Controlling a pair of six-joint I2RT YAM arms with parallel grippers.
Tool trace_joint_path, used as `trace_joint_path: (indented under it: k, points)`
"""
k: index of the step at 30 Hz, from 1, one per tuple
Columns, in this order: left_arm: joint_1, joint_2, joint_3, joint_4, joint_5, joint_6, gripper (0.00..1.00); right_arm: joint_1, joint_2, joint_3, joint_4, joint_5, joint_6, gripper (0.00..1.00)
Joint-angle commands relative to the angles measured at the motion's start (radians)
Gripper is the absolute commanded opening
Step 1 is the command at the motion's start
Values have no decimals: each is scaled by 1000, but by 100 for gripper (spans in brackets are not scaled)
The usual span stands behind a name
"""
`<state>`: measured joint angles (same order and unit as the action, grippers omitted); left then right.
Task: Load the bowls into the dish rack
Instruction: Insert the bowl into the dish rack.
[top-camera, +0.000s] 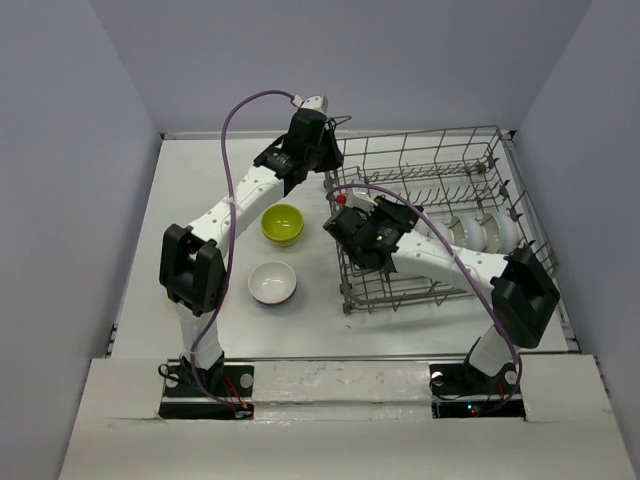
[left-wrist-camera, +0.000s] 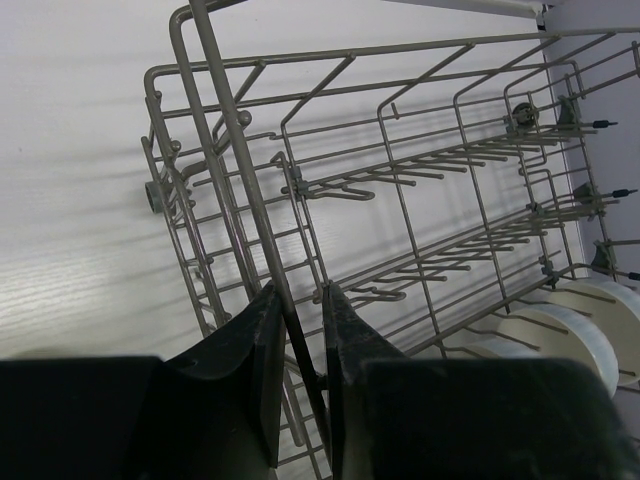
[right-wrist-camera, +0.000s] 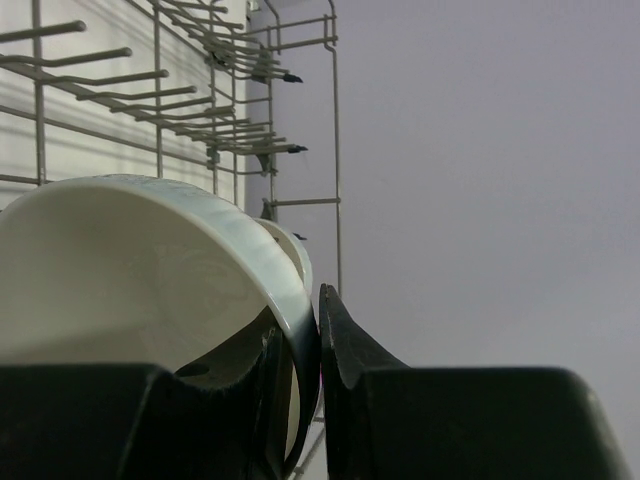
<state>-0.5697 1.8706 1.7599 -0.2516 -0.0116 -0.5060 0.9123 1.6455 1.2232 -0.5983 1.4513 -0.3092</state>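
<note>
Two bowls (top-camera: 282, 223) loose left of the dish rack (top-camera: 400, 295), two racked bowls (top-camera: 497, 230) far right; left gripper (left-wrist-camera: 300, 292) clamped on its wire, right gripper (right-wrist-camera: 298, 320) pinching fifth bowl (right-wrist-camera: 130, 270).

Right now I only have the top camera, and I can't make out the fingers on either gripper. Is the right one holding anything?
Observer: Yes. In the right wrist view, the right gripper is clamped on the rim of a bowl, with one finger inside it and one outside.
Operator: What colour is that bowl?
Observer: It is white inside, and its outer wall is darker and bluish.
Operator: And the left one?
Observer: The left wrist view shows the left gripper shut on a single wire of the dish rack. The wire runs up between its fingers.
</note>
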Motion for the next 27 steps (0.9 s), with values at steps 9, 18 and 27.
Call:
trace_joint_path:
  k: [9, 18, 27]
  points:
    - [4, -60, 30, 17, 41, 61, 0, 97, 91, -113, -124, 55, 65, 11]
    - [5, -77, 3, 26, 42, 46, 0, 88, 45, -149, -130, 43, 73, 11]
    - [25, -169, -134, 97, 44, -31, 0, 68, -26, -217, -51, 41, 7, 9]
